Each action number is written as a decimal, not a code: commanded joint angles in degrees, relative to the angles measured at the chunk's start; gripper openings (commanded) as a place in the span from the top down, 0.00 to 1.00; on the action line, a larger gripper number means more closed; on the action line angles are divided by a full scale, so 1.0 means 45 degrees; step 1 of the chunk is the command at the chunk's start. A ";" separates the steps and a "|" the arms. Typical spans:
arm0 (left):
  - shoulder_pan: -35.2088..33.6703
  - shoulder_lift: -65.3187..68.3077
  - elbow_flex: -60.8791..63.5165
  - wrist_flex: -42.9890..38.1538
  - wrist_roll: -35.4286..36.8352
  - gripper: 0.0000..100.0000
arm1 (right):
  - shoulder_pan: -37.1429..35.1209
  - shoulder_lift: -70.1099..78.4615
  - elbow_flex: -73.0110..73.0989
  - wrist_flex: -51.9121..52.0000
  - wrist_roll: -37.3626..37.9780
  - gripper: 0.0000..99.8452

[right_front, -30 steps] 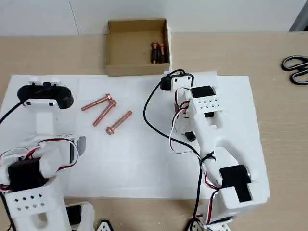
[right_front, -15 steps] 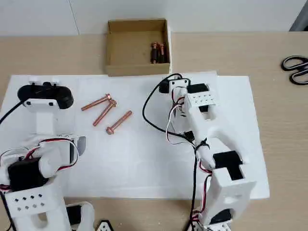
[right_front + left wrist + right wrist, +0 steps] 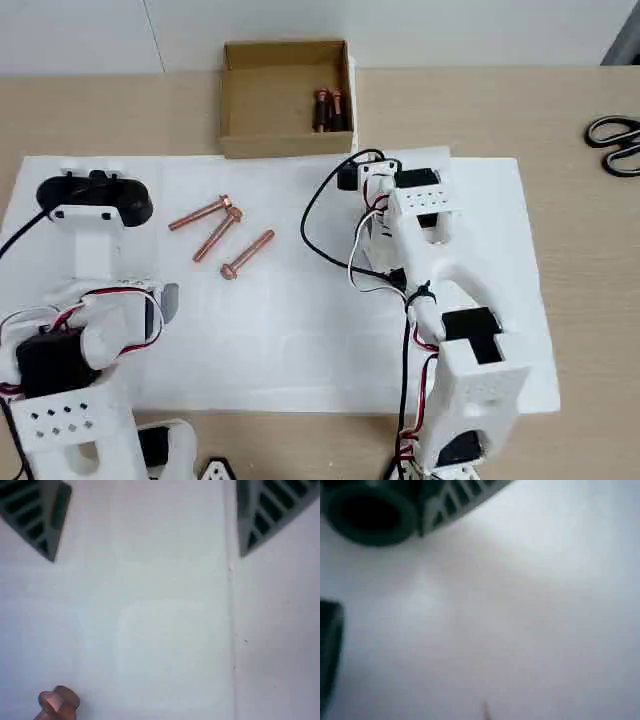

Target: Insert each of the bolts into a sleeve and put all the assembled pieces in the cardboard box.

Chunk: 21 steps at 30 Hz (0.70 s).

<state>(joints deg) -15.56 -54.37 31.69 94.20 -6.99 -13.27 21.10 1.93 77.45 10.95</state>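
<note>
Light bright and even, from above; white mat (image 3: 280,340) carries soft, short shadows (one along cardboard box (image 3: 285,147) front); wrist views dimmer.

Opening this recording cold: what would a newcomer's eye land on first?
Three copper bolts lie loose on the white sheet, left of centre in the high view, none in a sleeve. Beyond them, the cardboard box at the table's far side holds two assembled pieces by its right wall. Black scissors lie apart at the table's right edge.
</note>
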 commanded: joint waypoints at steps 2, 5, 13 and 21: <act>0.0039 -0.0137 -0.0127 -0.0098 -0.0098 0.78 | -0.0127 -0.1162 -0.1446 0.1553 0.0078 1.00; 0.0020 -0.0020 -0.0147 -0.0098 -0.0117 0.78 | -0.0127 -0.2042 -0.2149 0.2413 0.0078 1.00; 0.0879 0.1094 -0.0557 0.0098 -0.1856 0.78 | -0.0186 -0.4327 -0.2520 0.3507 0.0156 1.00; 0.1231 0.6603 -0.4269 0.0020 -0.2950 0.78 | -0.0205 -0.5226 -0.2501 0.3487 0.0098 1.00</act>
<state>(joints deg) -11.08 -32.92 19.74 94.20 -17.10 -14.07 0.97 -6.51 92.57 11.03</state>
